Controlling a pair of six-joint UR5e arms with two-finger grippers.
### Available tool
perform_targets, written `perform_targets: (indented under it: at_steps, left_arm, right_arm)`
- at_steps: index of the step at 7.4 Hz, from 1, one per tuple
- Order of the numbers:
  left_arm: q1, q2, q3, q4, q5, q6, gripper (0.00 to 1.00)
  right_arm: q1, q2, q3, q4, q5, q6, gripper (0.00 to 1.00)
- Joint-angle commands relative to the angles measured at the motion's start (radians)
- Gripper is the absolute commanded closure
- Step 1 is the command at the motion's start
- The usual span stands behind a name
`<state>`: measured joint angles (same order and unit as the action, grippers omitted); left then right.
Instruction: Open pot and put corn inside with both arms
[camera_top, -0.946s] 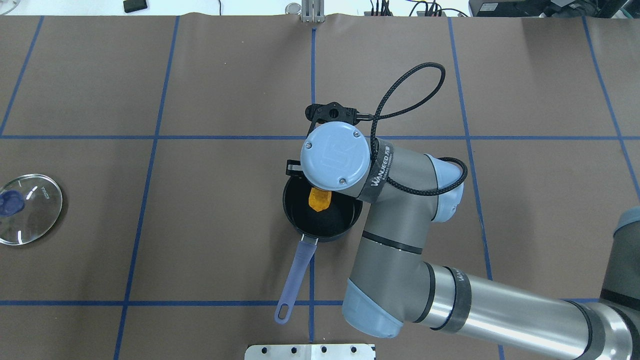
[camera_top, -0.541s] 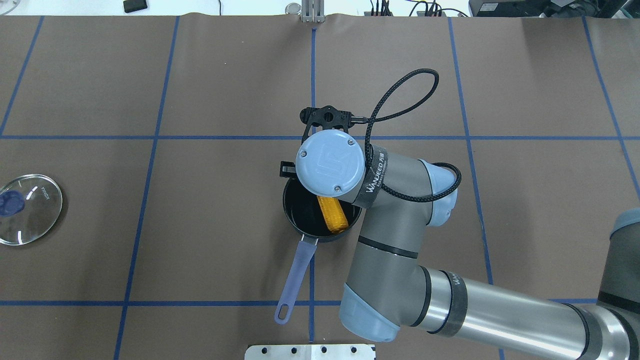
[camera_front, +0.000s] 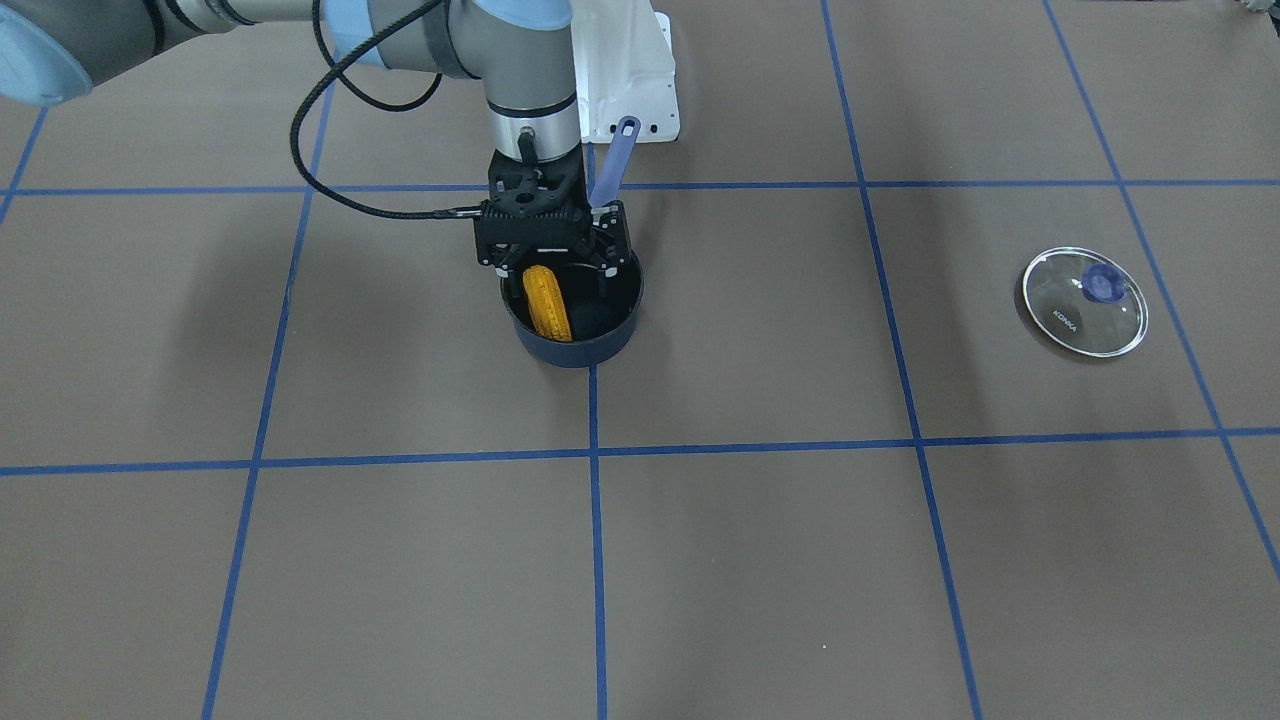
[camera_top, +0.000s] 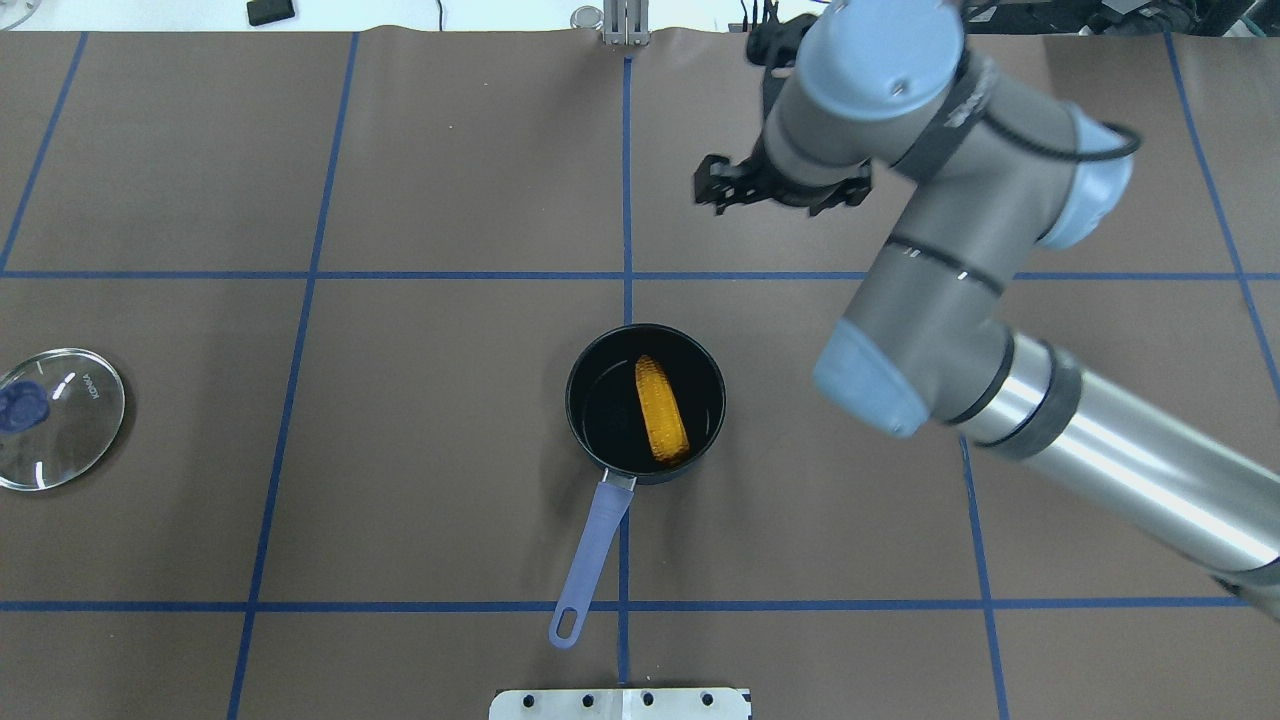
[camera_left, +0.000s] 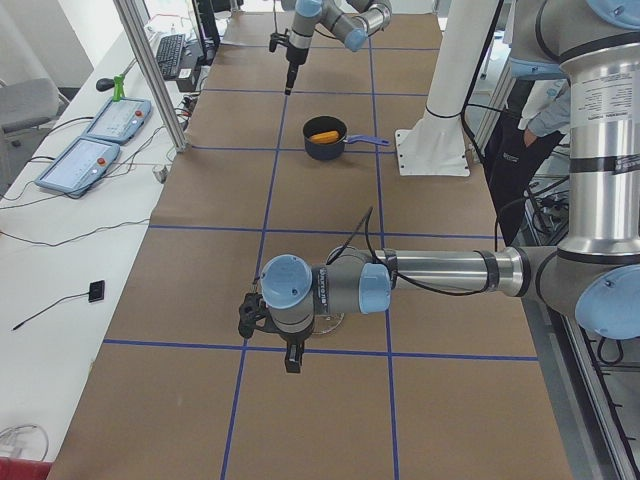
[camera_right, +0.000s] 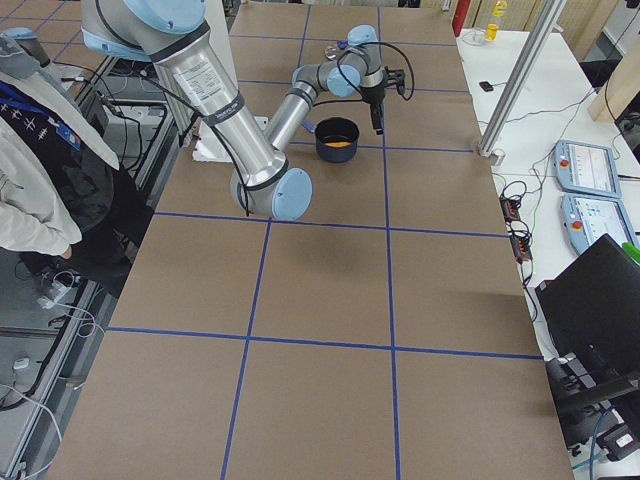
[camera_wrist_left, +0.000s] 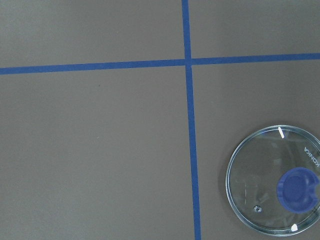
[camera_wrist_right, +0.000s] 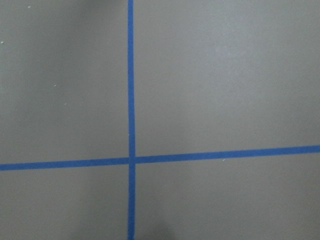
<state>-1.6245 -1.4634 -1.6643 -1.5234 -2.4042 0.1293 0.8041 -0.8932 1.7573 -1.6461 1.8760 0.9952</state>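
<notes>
One corn (camera_top: 662, 408) lying inside pot (camera_top: 600, 425); right hand (camera_top: 780, 193) wide, at pot's one o'clock; left hand (camera_left: 291, 355): cannot tell.

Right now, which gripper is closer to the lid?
Left. The left gripper hangs right by the lid; the right gripper is far away, over by the pot.

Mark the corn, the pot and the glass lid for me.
corn (camera_top: 662, 408), overhead view, middle of the cob.
pot (camera_top: 596, 540), overhead view, on its lavender handle.
glass lid (camera_top: 72, 428), overhead view, on the clear glass.
</notes>
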Motion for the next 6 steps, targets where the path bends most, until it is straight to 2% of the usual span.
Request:
perform_targets:
  at_steps: [1, 2, 3, 4, 6]
  left_arm:
    - [-0.001, 0.0, 0.008, -0.001, 0.0, 0.004, 0.02]
    - [-0.001, -0.005, -0.009, -0.001, 0.002, 0.007, 0.02]
    - [0.0, -0.005, -0.04, 0.002, 0.004, 0.007, 0.02]
    - [0.0, -0.005, -0.058, 0.002, 0.005, 0.007, 0.02]
    - [0.0, -0.005, -0.087, 0.002, 0.005, 0.009, 0.02]
  right_arm:
    - [0.31, -0.146, -0.03, 0.002, 0.22, -0.406, 0.0]
    - [0.42, -0.209, -0.08, 0.003, 0.294, -0.628, 0.0]
    - [0.499, -0.264, -0.129, 0.003, 0.316, -0.8, 0.0]
    - [0.56, -0.342, -0.137, 0.005, 0.322, -0.896, 0.0]
    - [0.636, -0.51, -0.124, 0.006, 0.356, -0.943, 0.0]
